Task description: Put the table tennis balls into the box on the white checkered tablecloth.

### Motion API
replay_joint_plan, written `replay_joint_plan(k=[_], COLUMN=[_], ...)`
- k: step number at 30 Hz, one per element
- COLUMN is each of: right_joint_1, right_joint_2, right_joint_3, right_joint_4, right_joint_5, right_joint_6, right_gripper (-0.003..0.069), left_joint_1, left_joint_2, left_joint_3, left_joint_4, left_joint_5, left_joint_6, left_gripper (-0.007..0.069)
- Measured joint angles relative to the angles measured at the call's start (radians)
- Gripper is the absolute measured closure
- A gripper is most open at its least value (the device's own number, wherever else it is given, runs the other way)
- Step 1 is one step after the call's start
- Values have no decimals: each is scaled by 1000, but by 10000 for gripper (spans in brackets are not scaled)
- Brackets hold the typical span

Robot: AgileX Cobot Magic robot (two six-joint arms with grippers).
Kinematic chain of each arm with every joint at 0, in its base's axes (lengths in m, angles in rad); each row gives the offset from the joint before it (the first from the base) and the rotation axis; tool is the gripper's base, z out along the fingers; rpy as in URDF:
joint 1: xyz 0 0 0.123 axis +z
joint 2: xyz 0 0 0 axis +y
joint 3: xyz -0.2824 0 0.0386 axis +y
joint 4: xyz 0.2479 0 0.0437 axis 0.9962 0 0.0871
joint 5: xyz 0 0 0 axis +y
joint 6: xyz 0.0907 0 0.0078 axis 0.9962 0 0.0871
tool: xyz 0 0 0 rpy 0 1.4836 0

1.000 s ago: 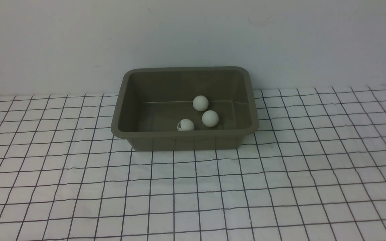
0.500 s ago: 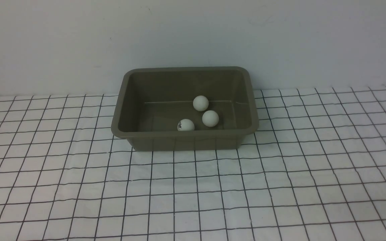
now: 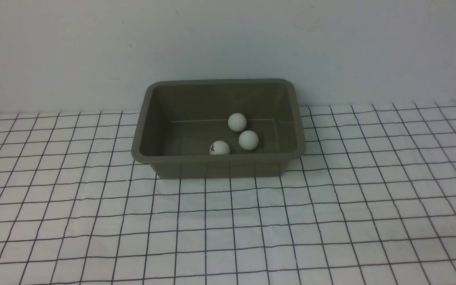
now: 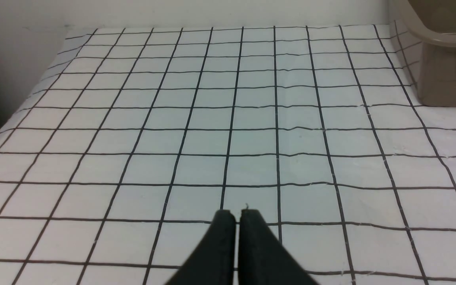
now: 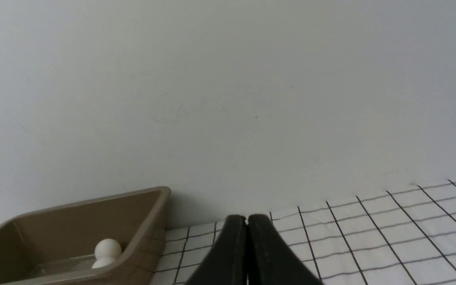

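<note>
Front view: 3 balls (image 3: 237, 122), nearest rim-clipped.

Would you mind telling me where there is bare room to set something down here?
The white checkered tablecloth is bare in front of the box and to both its sides. Inside the box, its left half is free; three table tennis balls cluster right of centre.

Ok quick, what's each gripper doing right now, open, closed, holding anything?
Left gripper: closed, fingers together, holding nothing, above the tablecloth.
Right gripper: closed, fingers together, holding nothing.
</note>
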Motion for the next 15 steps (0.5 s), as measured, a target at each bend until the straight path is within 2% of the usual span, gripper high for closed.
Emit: replay_joint_plan(k=[4, 8, 12, 13, 15], right_joint_1=[1, 8, 8, 8, 8], right_joint_2=[0, -27, -67, -77, -89], right_joint_3=[0, 0, 0, 0, 0], right_joint_4=[13, 174, 403, 463, 538], right_joint_5=[-34, 18, 122, 161, 207], right_joint_6=[-14, -131, -345, -441, -560], right_gripper=[676, 676, 676, 676, 676], left_joint_1=[0, 0, 0, 0, 0], left_joint_2=[0, 0, 0, 0, 0], left_joint_3=[0, 0, 0, 0, 0], left_joint_4=[0, 0, 0, 0, 0], left_joint_5=[0, 0, 0, 0, 0], left_joint_6=[0, 0, 0, 0, 0], left_gripper=[625, 625, 625, 625, 625])
